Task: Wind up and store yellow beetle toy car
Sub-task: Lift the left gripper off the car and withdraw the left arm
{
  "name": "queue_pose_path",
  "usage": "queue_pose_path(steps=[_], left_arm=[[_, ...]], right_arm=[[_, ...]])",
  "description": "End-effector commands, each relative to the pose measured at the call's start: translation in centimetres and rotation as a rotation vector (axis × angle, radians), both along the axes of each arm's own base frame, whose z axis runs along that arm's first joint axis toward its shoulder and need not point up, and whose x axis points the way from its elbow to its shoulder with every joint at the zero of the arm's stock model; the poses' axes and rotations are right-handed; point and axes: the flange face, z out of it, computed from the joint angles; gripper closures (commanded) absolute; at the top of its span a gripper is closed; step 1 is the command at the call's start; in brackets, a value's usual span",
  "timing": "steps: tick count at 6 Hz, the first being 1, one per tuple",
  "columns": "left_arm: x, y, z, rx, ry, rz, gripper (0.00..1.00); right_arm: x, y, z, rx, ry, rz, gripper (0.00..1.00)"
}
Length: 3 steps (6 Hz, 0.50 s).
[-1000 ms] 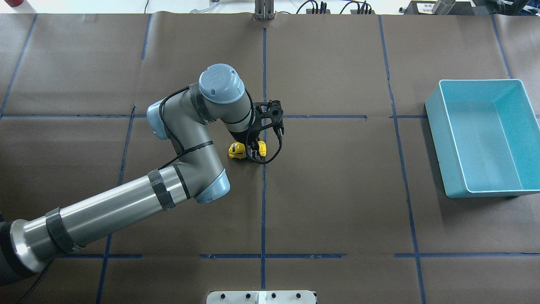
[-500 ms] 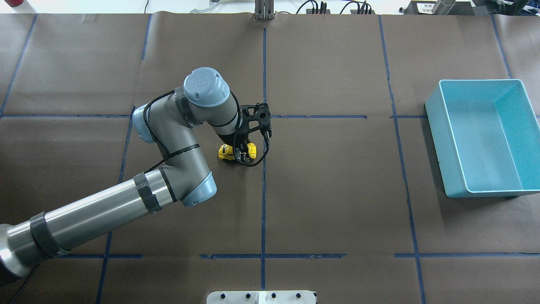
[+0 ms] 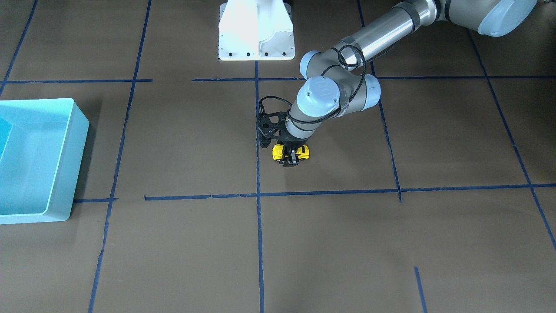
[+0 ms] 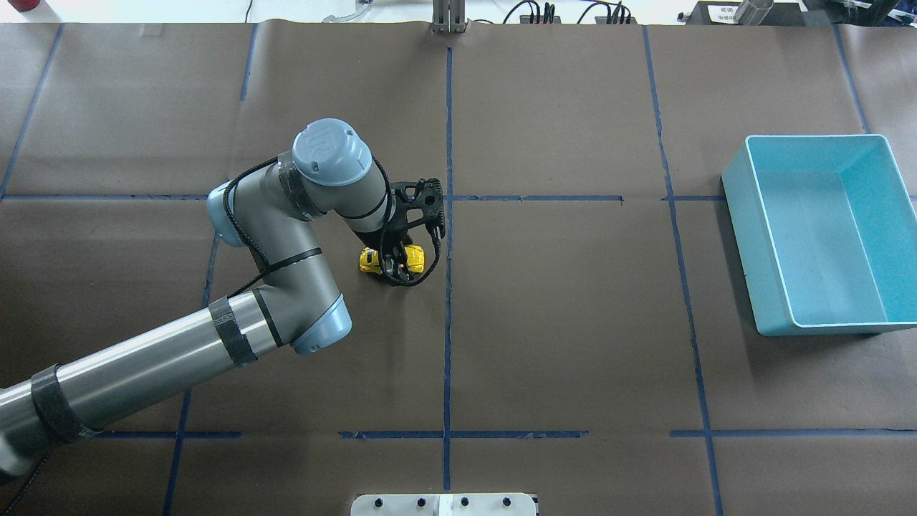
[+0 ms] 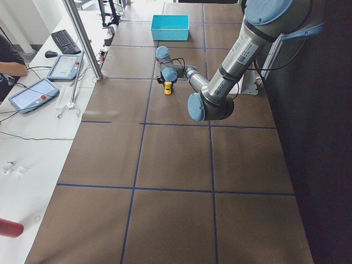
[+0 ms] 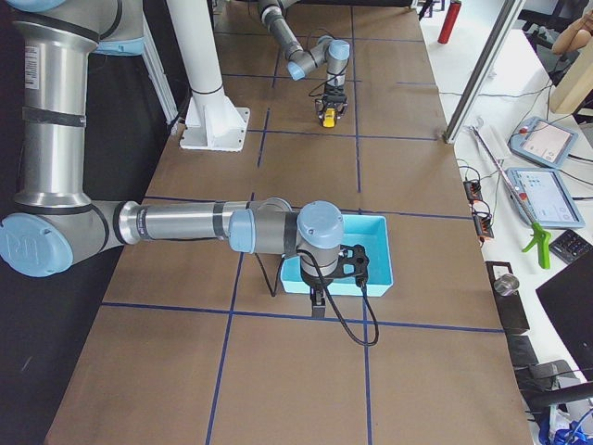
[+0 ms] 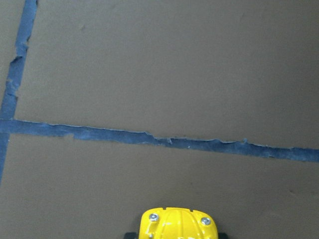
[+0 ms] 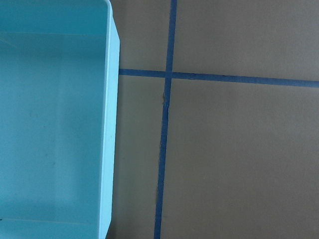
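The yellow beetle toy car (image 4: pixel 414 254) stands on the brown table just left of the centre tape line. My left gripper (image 4: pixel 392 264) comes straight down on it and is half open around its middle, so both yellow ends stick out past the fingers. The front-facing view shows the same grip, with the car (image 3: pixel 305 151) on the table surface. In the left wrist view one end of the car (image 7: pixel 178 224) fills the bottom edge. My right gripper (image 6: pixel 317 301) hangs at the near side of the light-blue bin (image 6: pixel 375 241); I cannot tell whether it is open or shut.
The light-blue bin (image 4: pixel 824 229) sits at the right end of the table with nothing in it. Blue tape lines (image 4: pixel 448 344) divide the brown paper into squares. The white robot base (image 3: pixel 256 30) stands at the robot-side edge of the table.
My left gripper has slid to the left along the table with the car held in it, away from the centre tape line. The bin has not moved.
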Motion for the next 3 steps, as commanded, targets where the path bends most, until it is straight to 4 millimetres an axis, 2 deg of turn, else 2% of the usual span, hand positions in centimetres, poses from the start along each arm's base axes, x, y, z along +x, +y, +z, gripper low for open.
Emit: queue_pose_path(steps=[1, 3], left_arm=[[-0.04, -0.03, 0.0, 0.004, -0.004, -0.001, 0.0], [0.03, -0.09, 0.2, -0.005, -0.02, -0.001, 0.0]], right_arm=[[0.0, 0.0, 0.0, 0.0, 0.0, 0.0, 0.0], [0.0, -0.01, -0.09, 0.003, 0.0, 0.0, 0.0]])
